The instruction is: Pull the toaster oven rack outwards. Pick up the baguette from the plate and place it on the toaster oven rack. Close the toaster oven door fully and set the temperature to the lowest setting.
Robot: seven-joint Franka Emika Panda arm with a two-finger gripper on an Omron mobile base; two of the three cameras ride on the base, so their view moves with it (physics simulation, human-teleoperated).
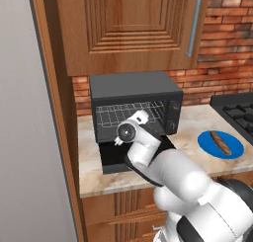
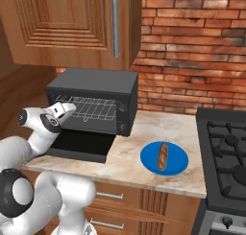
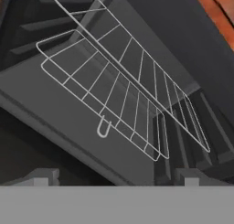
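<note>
The toaster oven [image 1: 134, 95] sits on the beige stone counter [image 2: 144, 174] below a wooden wall cabinet [image 1: 133, 23], against a red brick wall [image 2: 192, 52]. The toaster oven door [image 2: 79, 145] is folded down flat in front of the cavity, resting on the counter. Inside, the toaster oven rack [image 3: 119, 88] lies within the cavity, its small wire loop [image 3: 103, 128] hanging at the front edge. The gripper [image 3: 114, 175] hovers just in front of the open cavity above the lowered door, aimed at the rack; its two finger tips [image 3: 43, 175] stand spread wide apart with nothing between them and are clear of the loop. From the base views the hand [image 2: 60, 111] is at the left part of the oven mouth. To the right of the oven, well apart from it, the blue plate [image 2: 178, 168] rests on the counter with the baguette [image 2: 163, 156] lying across its middle. A black stove top [image 2: 226, 147] stands beyond the plate at the right.
</note>
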